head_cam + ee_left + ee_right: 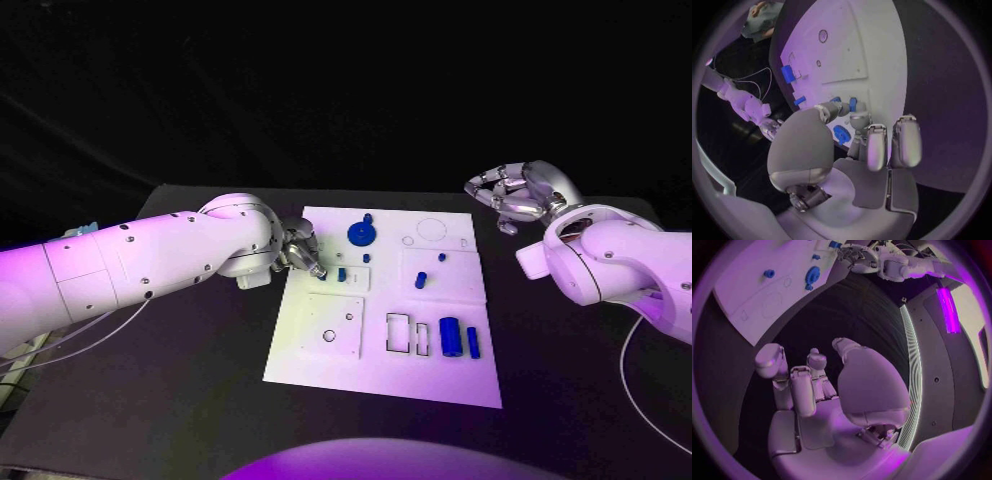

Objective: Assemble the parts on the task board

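Task board (325,345) lies at centre frame in the head view, white, flat on the black table (173,380). Small blue parts are scattered over it: a round disc-like part (361,236) near the upper edge, a short peg (421,280) mid-board, and two upright-looking cylinders (451,336) at lower right beside the rectangular slots.

Left hand (300,252) sits at the board's left edge, upper centre of frame, fingers partly curled over the small blue pieces there (852,104). You cannot tell whether it pinches one or merely hovers.

Right hand (516,195) is raised off the board at upper right, fingers loosely curled, holding nothing.

Parts look like rigid, light plastic, probably smooth, so likely to slip or skitter if nudged. You should take a peg by its sides, fingertips opposed, and keep it upright for its socket. Take the disc by its rim.
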Robot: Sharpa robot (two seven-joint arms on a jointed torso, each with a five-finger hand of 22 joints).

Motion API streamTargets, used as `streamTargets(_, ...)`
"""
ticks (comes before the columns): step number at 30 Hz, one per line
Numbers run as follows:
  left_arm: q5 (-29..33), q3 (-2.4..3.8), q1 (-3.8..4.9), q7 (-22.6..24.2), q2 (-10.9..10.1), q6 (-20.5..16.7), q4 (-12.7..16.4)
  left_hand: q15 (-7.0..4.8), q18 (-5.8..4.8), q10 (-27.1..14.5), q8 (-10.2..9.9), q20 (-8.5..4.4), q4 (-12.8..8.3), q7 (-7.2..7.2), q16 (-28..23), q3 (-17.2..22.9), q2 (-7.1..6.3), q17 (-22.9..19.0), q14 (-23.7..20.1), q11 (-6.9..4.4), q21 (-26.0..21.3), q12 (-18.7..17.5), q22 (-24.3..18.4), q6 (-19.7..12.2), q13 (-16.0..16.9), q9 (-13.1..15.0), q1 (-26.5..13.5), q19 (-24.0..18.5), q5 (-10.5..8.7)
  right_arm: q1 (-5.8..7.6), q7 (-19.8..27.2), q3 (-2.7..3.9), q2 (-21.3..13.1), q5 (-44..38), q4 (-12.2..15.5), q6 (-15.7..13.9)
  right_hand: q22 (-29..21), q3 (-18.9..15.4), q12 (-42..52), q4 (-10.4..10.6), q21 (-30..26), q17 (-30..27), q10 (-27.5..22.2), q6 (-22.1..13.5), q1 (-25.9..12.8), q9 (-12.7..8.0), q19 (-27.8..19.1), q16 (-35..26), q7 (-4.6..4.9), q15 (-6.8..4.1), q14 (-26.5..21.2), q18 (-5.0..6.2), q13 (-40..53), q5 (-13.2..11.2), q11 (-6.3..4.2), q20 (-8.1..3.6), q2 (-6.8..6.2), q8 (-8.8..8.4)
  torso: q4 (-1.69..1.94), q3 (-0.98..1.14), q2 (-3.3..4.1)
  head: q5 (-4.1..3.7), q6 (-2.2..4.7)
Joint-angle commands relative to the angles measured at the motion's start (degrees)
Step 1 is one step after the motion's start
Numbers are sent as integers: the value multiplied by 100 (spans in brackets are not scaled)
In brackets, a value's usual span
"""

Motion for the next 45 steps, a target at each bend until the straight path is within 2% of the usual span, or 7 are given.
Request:
streamTargets(1,13,-14,-21,-43,29,172,-10,-32,-31,57,29,-6,-1088,-37,23,1047,48,717,415,5,39,50,11,67,25,-1,-4,37,22,-4,52,1,4,-62,6,-1,-5,10,-34,-2,-21,226,-23,-46,11,-7,-36,-34,-8,-24,253,53,-5,26,-1,-18,64,19,-4,2,-2,-3,2)
streamTargets(11,49,-15,-23,-73,83,302,-85,-35,-41,123,32,-4,-1049,-54,52,964,73,797,433,-6,50,89,50,100,69,-4,-93,60,2,-6,44,1,2,-29,36,2,-2,9,-33,-3,-21,234,-21,-50,15,-11,-32,-33,-8,-25,256,52,-5,36,-1,-19,67,25,-6,2,1,-14,-9)
streamTargets(23,57,-23,-46,-76,154,237,-129,-51,-52,202,39,-5,-980,-88,80,824,159,873,450,-31,59,126,100,131,115,0,-183,92,-29,-6,45,1,-1,-22,44,3,-2,9,-33,-3,-21,234,-21,-50,15,-11,-32,-33,-8,-25,256,52,-5,36,-1,-19,67,25,2,1,1,-24,-33)
streamTargets(37,64,-29,-56,-101,185,267,-179,-91,-66,307,51,-19,-841,-162,112,383,232,961,468,-81,60,170,155,159,178,21,-335,135,-118,-9,51,0,-3,-26,36,2,-2,9,-33,-3,-21,234,-21,-50,15,-11,-32,-33,-8,-25,256,52,-5,36,-1,-19,67,25,5,-1,-1,-35,-49)
streamTargets(40,64,-30,-57,-116,198,268,-199,-104,-66,308,36,-29,-773,-186,110,189,247,956,465,-97,51,157,152,159,164,16,-384,136,-155,-11,53,0,-4,-26,35,2,-2,9,-33,-3,-21,234,-21,-50,15,-11,-32,-33,-8,-25,256,52,-5,36,-1,-19,67,25,6,-1,1,-35,-43)
streamTargets(44,64,-31,-59,-134,208,249,-223,-123,-71,305,-16,-50,-480,-220,118,-332,262,984,470,-121,44,161,169,235,172,-30,-601,155,-237,-12,54,0,-6,-27,34,-1,-19,4,-44,0,-50,216,-36,-53,11,-15,-43,-41,-7,-25,251,57,-28,39,-1,-20,68,29,6,-1,-2,-38,-49)
streamTargets(45,64,-31,-59,-138,210,242,-228,-126,-71,303,-40,-54,-350,-222,122,-506,266,996,473,-123,39,167,167,265,181,-51,-685,155,-246,-12,55,0,-7,-28,34,-1,-19,4,-44,0,-50,216,-36,-53,11,-15,-43,-41,-7,-25,251,57,-28,39,-1,-20,68,29,7,-1,-5,-37,-46)
